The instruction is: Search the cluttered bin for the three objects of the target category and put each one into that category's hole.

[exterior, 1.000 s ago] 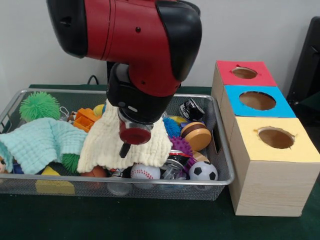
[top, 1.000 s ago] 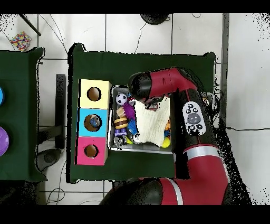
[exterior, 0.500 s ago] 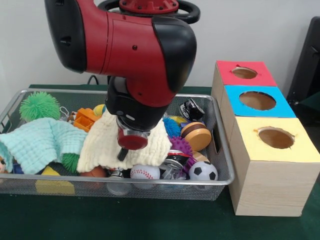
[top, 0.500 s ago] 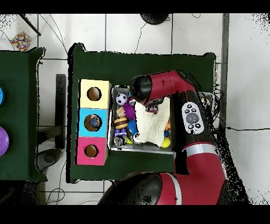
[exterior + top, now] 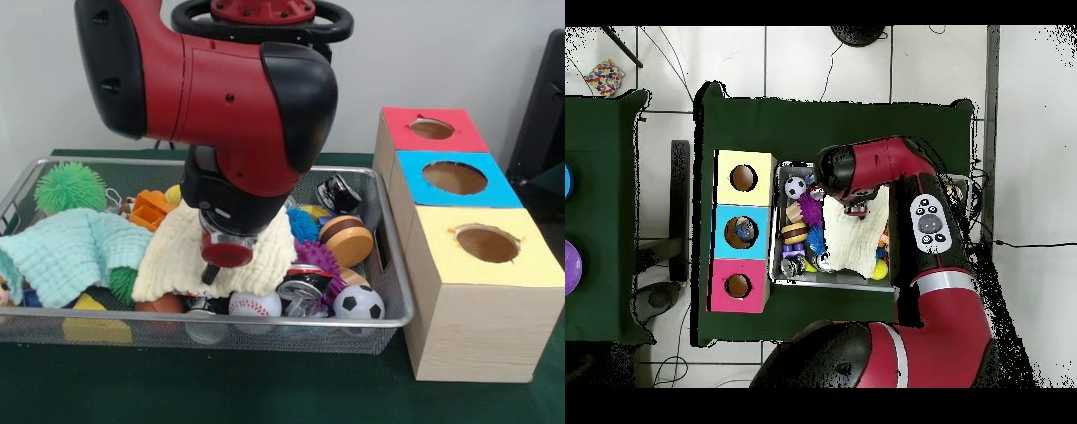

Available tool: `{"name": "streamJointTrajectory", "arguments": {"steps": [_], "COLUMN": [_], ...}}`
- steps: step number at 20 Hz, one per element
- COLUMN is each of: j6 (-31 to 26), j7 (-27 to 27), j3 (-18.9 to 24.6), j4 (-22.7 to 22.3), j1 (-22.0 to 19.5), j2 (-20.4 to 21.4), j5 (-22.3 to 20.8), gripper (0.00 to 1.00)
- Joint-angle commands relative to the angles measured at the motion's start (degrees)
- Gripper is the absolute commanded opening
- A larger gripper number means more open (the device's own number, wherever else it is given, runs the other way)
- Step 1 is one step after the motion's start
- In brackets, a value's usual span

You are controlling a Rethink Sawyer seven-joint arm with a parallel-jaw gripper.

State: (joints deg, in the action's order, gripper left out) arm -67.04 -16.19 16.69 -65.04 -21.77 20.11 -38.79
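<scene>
Front view shows the gripper (image 5: 212, 269) low over the cream cloth (image 5: 181, 256) in the wire bin (image 5: 388, 305), its grasp state indeterminate, so the search step appears underway: next, uncover targets, possibly the baseball (image 5: 254, 305) and soccer ball (image 5: 357, 303) alongside.

The Sawyer arm (image 5: 212, 106) is glossy red with rounded black joint caps. Above the gripper (image 5: 214, 269) sits a bulky red housing with a black end cap and a few small dark screws in its red shell. Directly over the gripper a black wrist collar carries small white marks, and a round red disc faces outward just above the tips. In the overhead view a white oval panel with dark round buttons (image 5: 927, 222) marks a black link, beside a silver band.
</scene>
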Motion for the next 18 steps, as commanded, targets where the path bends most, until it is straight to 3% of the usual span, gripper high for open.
{"name": "streamJointTrajectory", "arguments": {"steps": [1, 4, 5, 16, 18], "j6": [-5.2, -6.2, -6.3, -6.7, -7.5], "j7": [4.0, 3.8, 3.8, 4.0, 3.3], "j3": [-0.3, 0.0, 0.1, 0.3, 0.8], "j4": [1.2, 2.4, 2.5, 2.7, 1.4], "j1": [0.1, 0.4, 0.4, 0.5, 0.2], "j2": [-2.0, -2.6, -2.6, -2.6, -0.4], "j5": [-2.7, -2.2, -2.1, -1.9, -0.2], "gripper": [1.00, 1.00, 0.00, 0.00, 0.00]}}
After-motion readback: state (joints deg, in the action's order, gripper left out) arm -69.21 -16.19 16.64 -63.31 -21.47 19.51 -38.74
